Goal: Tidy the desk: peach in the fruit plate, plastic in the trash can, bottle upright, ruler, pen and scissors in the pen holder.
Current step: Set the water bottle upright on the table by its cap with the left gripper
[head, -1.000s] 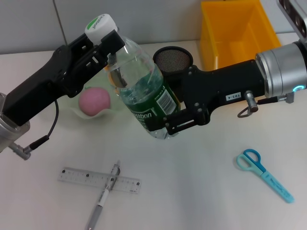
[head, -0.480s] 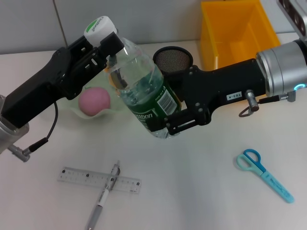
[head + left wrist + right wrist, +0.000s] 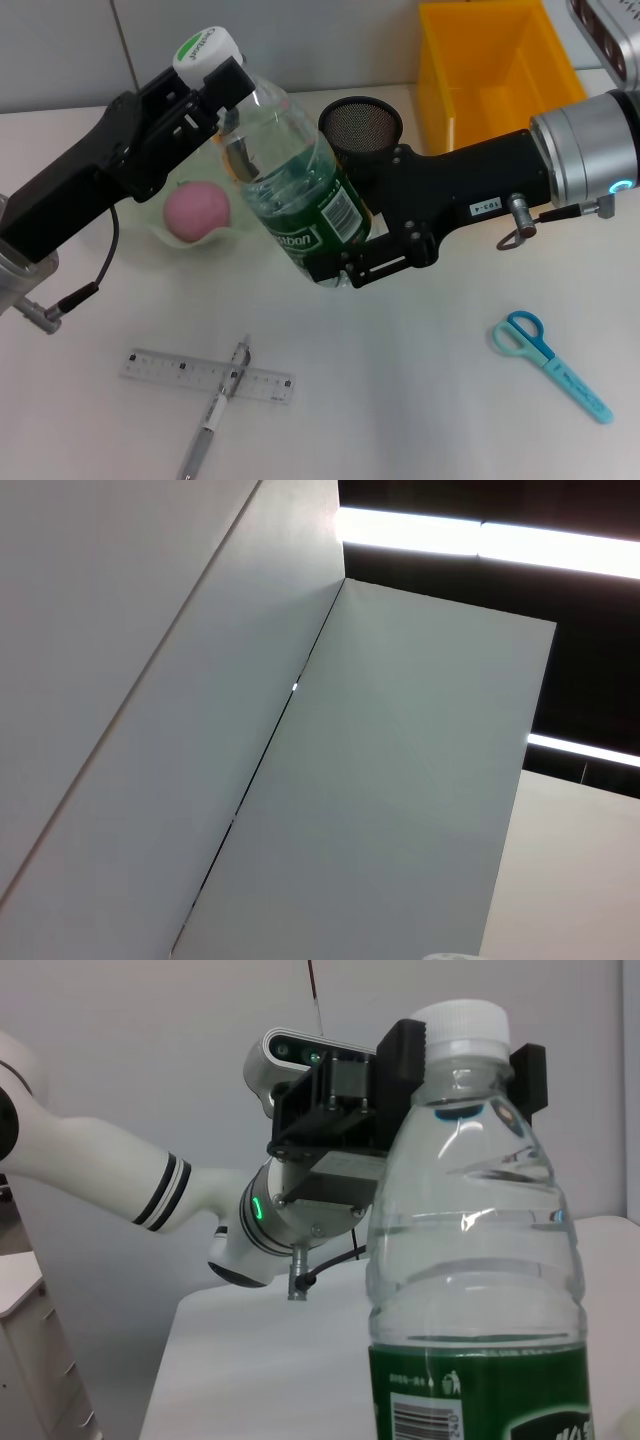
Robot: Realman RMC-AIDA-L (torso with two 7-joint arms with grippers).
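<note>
White desk (image 3: 420, 400) against a pale panelled wall.

Bottle (image 3: 290, 190): clear plastic, green label, part-filled with water, held off the desk and tilted. Left gripper (image 3: 222, 95) clamps the neck just under the white cap (image 3: 207, 52); right gripper (image 3: 345, 255) is open around the labelled lower body.

Handling, as judged: moderately heavy, contents will slosh; thin wall dents under pressure, smooth and somewhat slippery. Firmest holds are the stiff neck and the labelled waist.

Below the grippers: ruler (image 3: 205, 376), pen (image 3: 213, 412). Beyond the right gripper: pen holder (image 3: 360, 124).
</note>
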